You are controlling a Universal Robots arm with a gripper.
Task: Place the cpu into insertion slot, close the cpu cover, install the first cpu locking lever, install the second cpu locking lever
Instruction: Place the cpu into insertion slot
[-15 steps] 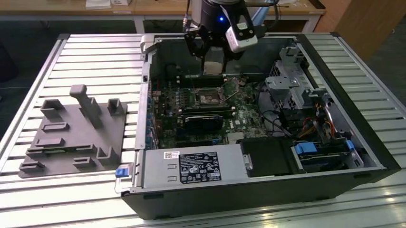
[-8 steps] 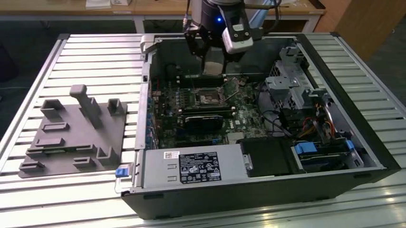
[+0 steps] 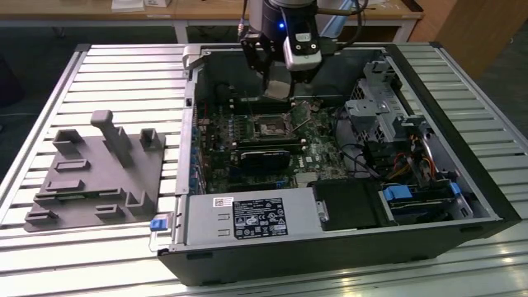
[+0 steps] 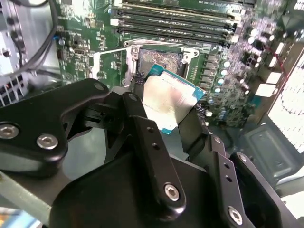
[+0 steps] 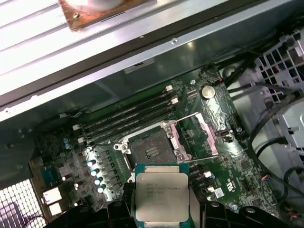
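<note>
I'm clamping my gripper point(image 4: 164, 114) shut on the cpu point(image 5: 161, 194), fingers point(image 4: 137, 114) pressing two opposite edges, grey metal top showing in both wrist views. The cpu is hanging in the air above the motherboard point(image 5: 228, 180), not touching it. Just past it the insertion slot point(image 5: 149, 152) is sitting bare, dark centre exposed. The cpu cover point(image 5: 209, 137) is lying flipped open beside the slot, a thin wire lever point(image 5: 187, 116) standing raised. Further on, long memory slots point(image 5: 128, 121) are running along the board, then the case wall point(image 5: 114, 92).
</note>
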